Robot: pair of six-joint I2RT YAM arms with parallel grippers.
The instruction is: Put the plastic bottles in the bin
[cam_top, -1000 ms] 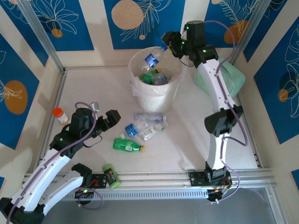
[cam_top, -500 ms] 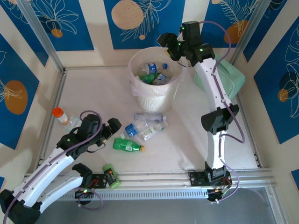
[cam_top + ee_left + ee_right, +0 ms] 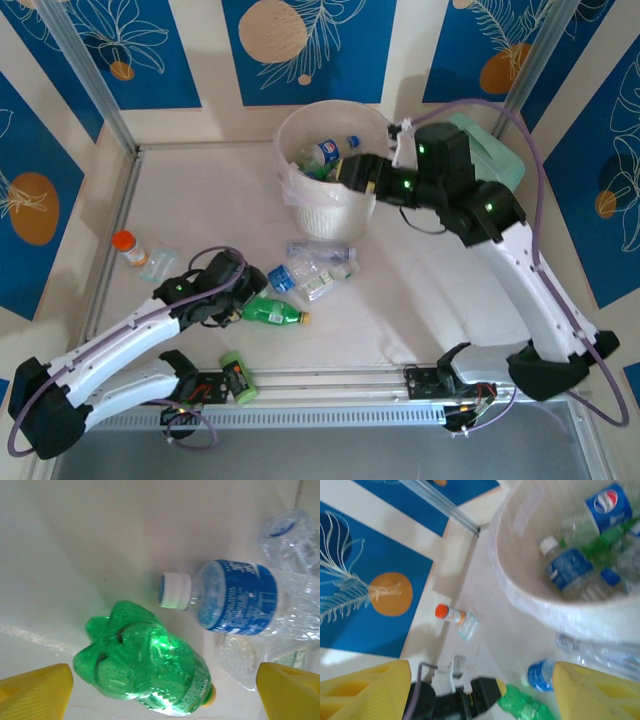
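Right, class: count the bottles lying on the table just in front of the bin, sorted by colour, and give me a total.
Green bottles: 1
Clear bottles: 3
Total: 4

Bright, even light; glare glints on the green bottle (image 3: 143,668), right wrist view blurred.
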